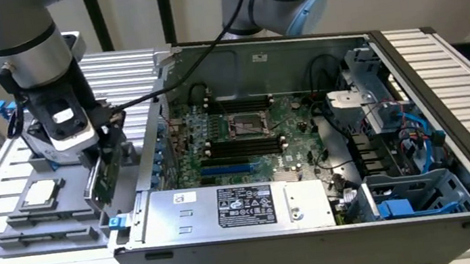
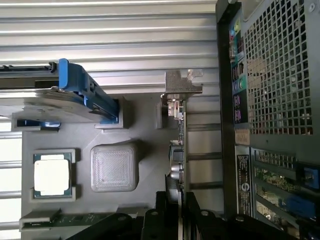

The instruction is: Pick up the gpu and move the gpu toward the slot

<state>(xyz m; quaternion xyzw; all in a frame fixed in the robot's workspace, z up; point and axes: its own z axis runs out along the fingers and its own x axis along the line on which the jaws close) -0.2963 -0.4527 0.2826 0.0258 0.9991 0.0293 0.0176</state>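
Beside the open computer case (image 1: 323,246), the gripper (image 1: 101,153) is pinching the gpu (image 1: 101,180).
Its fingers (image 2: 192,214) are pressing together on the thin green card, which is standing on edge at the side of the grey parts tray (image 1: 12,240) nearest the case wall, with its metal bracket (image 2: 181,86) pointing away from the gripper. On that tray a processor chip (image 1: 40,192) is lying flat, and a drive with blue rails (image 2: 80,95) is sitting nearby.

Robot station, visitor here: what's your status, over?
Claw shut on the gpu. Card upright at the grey tray. Case wall stands between it and the motherboard.
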